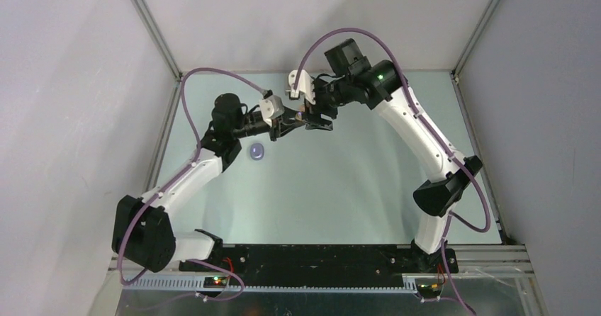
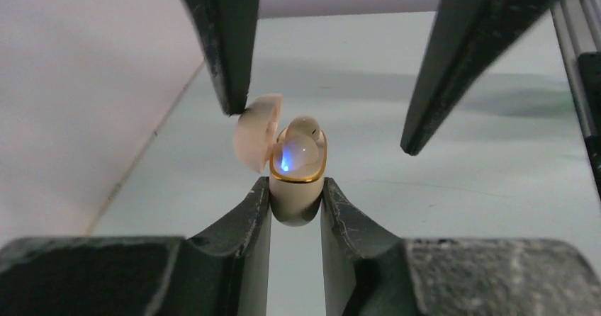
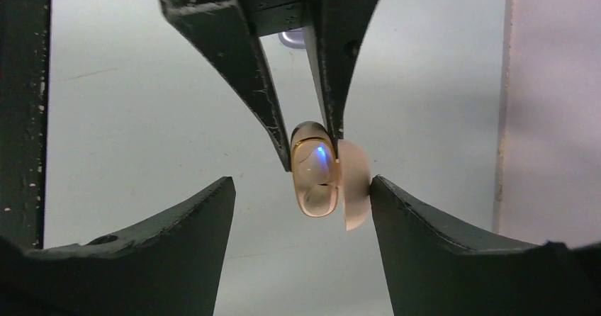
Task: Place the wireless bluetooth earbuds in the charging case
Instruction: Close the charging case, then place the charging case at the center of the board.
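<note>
My left gripper is shut on the base of a cream charging case with a gold rim, held above the table. Its lid hangs open to one side. A white earbud sits in the case beside a blue light. The case also shows in the right wrist view, with its lower cavity looking empty. My right gripper is open and straddles the case, one finger tip touching the lid. Both grippers meet at the table's far middle. A small lavender-purple case lies on the table.
The pale green table has grey walls on the left and right and a white back wall. The lavender case lies just below the left arm's forearm. A black rail runs along the near edge.
</note>
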Controlling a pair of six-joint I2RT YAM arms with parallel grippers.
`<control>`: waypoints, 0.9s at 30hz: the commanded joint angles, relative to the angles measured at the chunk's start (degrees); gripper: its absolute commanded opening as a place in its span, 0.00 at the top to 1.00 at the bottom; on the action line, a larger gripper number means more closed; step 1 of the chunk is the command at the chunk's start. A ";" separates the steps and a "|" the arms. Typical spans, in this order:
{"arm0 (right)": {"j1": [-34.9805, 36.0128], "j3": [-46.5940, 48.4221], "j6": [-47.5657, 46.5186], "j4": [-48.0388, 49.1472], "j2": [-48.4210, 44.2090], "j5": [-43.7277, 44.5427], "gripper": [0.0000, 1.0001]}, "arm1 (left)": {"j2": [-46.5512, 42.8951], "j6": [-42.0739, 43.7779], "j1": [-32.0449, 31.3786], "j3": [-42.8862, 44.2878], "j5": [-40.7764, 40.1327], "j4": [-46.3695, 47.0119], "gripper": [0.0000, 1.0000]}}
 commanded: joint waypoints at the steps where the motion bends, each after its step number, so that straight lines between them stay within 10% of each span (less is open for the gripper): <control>1: 1.98 -2.31 0.07 0.88 -1.80 1.64 0.26 | 1.47 -16.93 1.52 3.28 -6.66 9.93 1.00; 12: 0.21 -13.00 4.32 7.74 -10.07 4.70 0.27 | 4.71 -24.26 2.58 2.67 -7.53 10.47 1.00; 27: -16.40 -33.20 31.03 17.22 -17.08 6.03 0.13 | 34.66 -16.94 2.60 22.21 8.40 -36.89 0.92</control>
